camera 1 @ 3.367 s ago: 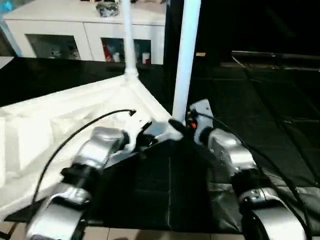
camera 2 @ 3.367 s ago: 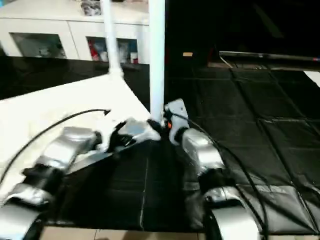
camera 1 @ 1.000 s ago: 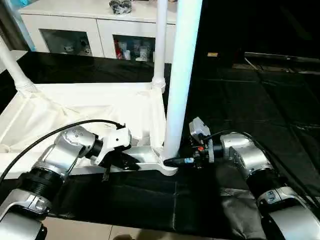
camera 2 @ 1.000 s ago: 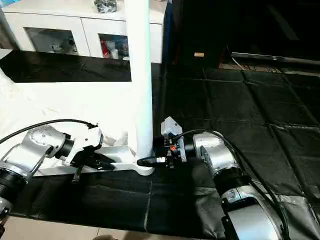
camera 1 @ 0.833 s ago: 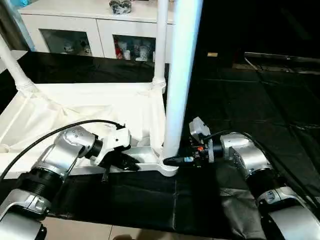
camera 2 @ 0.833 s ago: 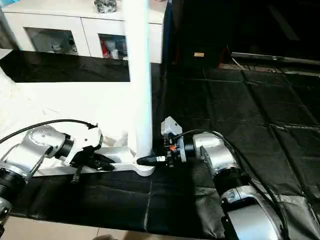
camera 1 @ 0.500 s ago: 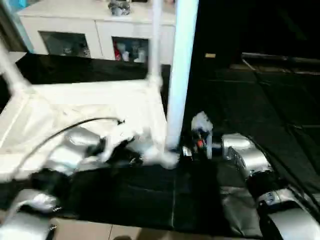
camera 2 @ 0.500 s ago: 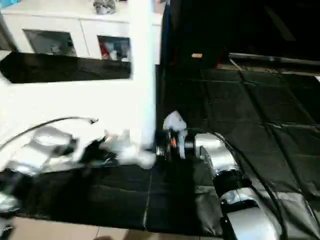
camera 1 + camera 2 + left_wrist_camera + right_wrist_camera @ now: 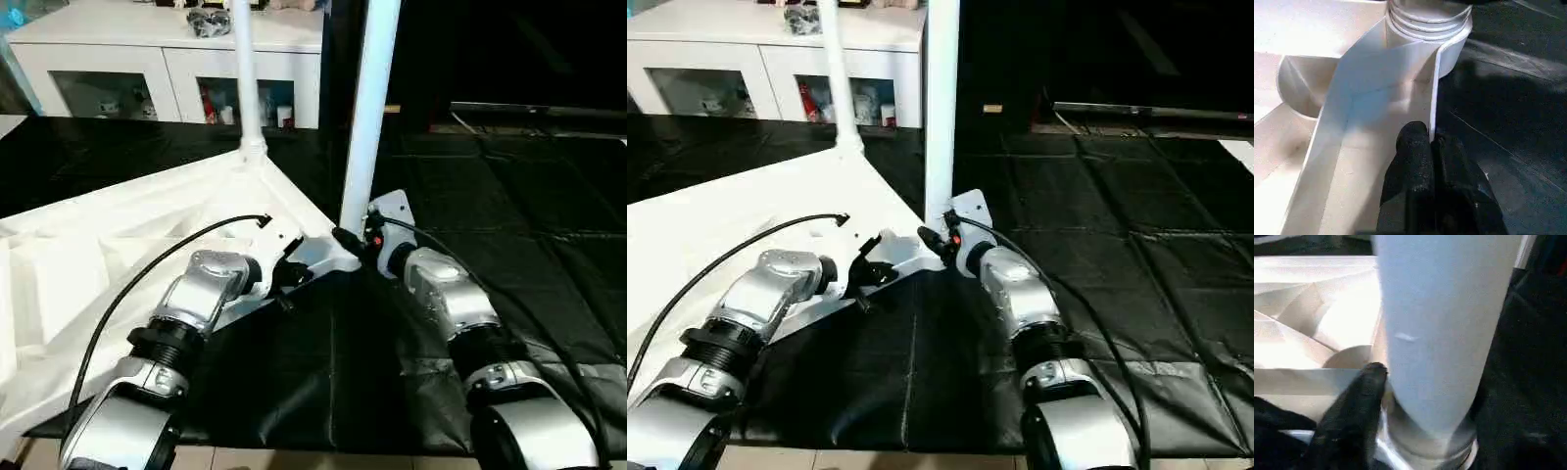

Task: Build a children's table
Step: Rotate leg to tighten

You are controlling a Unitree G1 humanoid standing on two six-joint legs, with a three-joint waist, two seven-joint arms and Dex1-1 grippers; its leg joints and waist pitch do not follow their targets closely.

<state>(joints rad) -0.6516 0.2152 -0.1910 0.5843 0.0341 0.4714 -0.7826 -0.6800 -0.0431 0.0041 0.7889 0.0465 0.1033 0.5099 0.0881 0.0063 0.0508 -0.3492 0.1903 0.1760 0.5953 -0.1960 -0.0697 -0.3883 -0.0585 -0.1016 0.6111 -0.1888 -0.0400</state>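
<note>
**Operator:** Where is the table, and what have my jaws got?

**Spotter:** Your table top (image 9: 118, 245) lies upside down on the black mat (image 9: 509, 196), ribbed underside up, and one corner of it points in between your two grippers. Your left gripper (image 9: 289, 274) is clenched on the thin upright rim of that corner. In the left wrist view one black finger (image 9: 1413, 156) sits inside the rim wall and the other outside it, and they are pinched together on the plastic. Just ahead of those fingertips is the round corner socket (image 9: 1430, 29), with the ringed foot of a leg seated in it.

**Operator:** And the right side?

**Spotter:** Your right gripper (image 9: 351, 238) is at the foot of that near leg (image 9: 367, 117), which stands upright in the socket and rises out of view. Its jaws are nearly shut beside the leg low down. You can see one finger (image 9: 1364, 396) pressed against the white tube just above the collar, while the tube's other side lies in the dark. Beyond both grippers, the far leg (image 9: 245, 78) stands upright in the next corner.

**Operator:** Any writing I should know about?

**Spotter:** The table's white plastic is plain where you can see it. Behind it stands a white cabinet (image 9: 127, 59) with small items behind its glass doors, and they are too small to read.
</note>
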